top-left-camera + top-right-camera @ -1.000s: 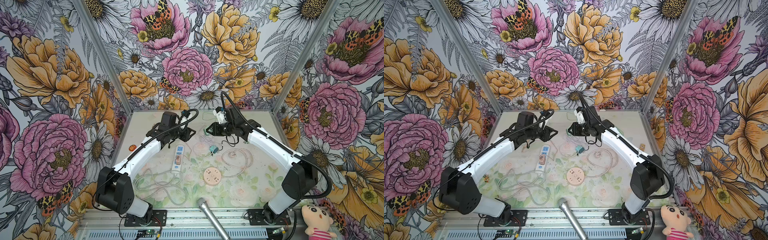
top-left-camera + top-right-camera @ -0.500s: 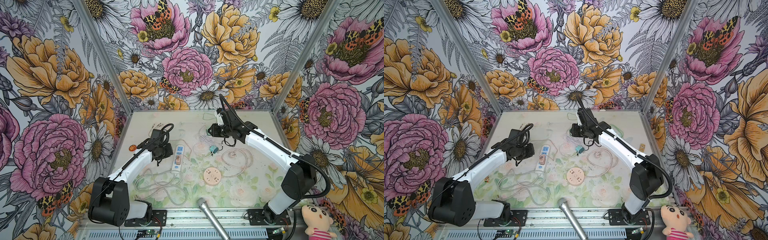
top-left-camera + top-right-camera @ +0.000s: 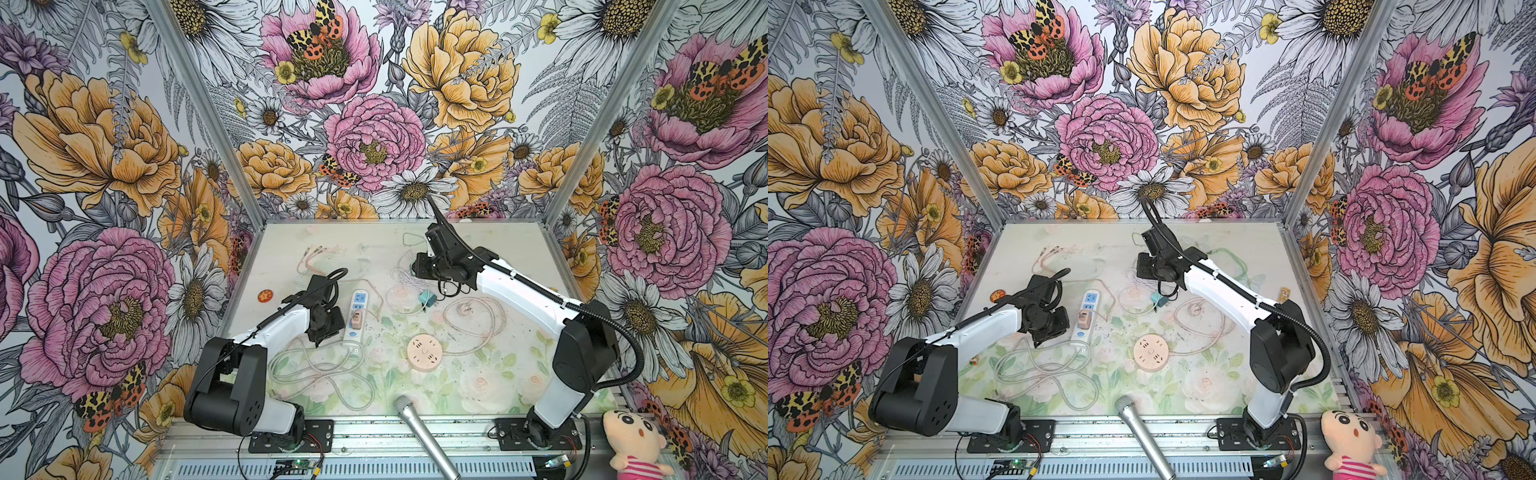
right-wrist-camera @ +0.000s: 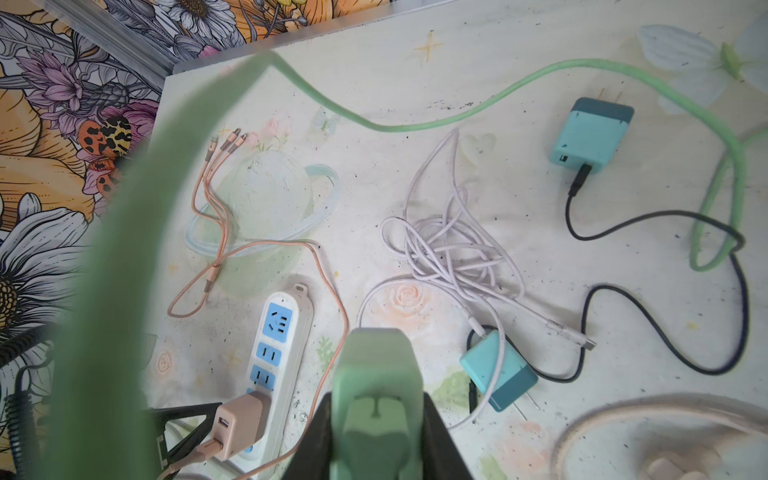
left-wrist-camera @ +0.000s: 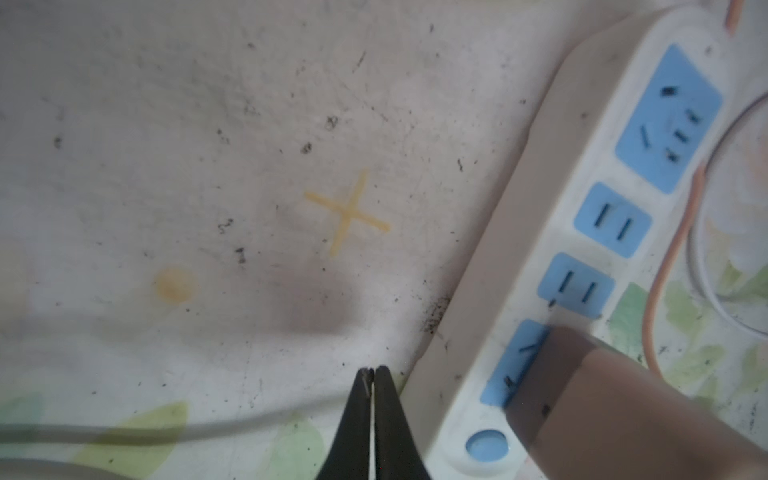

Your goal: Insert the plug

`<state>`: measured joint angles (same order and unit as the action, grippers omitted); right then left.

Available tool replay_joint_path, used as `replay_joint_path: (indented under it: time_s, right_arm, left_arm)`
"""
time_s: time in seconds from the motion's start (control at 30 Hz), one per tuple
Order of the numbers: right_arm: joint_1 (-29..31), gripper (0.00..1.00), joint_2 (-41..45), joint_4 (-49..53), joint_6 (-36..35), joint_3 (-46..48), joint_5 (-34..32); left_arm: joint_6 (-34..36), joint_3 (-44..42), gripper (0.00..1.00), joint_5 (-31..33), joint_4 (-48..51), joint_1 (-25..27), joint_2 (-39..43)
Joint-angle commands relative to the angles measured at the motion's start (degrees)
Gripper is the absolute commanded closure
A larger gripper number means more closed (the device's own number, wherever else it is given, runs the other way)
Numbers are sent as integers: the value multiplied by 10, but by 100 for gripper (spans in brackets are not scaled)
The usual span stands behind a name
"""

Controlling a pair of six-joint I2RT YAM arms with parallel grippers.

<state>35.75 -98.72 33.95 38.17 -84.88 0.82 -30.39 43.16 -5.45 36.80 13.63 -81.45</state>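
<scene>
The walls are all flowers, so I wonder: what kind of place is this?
Probably a robot practice booth. A left arm and a right arm are bolted to a metal rail by a small table, flowered panels box it in, and a power strip and teal charger lie there.

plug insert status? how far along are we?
Done: a beige adapter sits seated in the power strip, at the end by its switch. In hand: the right gripper is shut on a green plug, up off the table. The left gripper is shut and empty beside the strip. Left: bring the green plug to a free socket and press it in.
</scene>
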Motion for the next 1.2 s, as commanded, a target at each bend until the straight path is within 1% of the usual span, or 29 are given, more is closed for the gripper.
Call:
replay_joint_path:
  time_s: [0.0, 0.23, 0.33, 0.43, 0.57, 0.8, 1.0, 1.17]
  right_arm:
    - [6, 100, -3, -22, 23, -7, -28]
    - [18, 100, -8, -21, 29, -5, -45]
    - [22, 100, -15, -21, 27, -10, -52]
    - [27, 100, -31, -21, 17, -22, -44]
    - [35, 100, -57, -20, 18, -41, -33]
    - [60, 100, -90, -17, 38, -60, -95]
    - [80, 100, -125, -4, 64, -86, -110]
    - [93, 100, -143, 30, 108, -89, -140]
  left_arm:
    - [-10, -4, 93, -29, -43, 14, -10]
    - [-26, 4, 94, -50, -97, 52, -60]
    - [-27, 8, 95, -52, -107, 69, -67]
    - [-27, 4, 95, -55, -118, 80, -64]
    - [-38, -6, 95, -96, -153, 85, -55]
    - [-43, 11, 95, -110, -153, 109, -70]
    - [-44, 4, 95, -135, -167, 110, -71]
    - [-50, 4, 95, -122, -167, 102, -73]
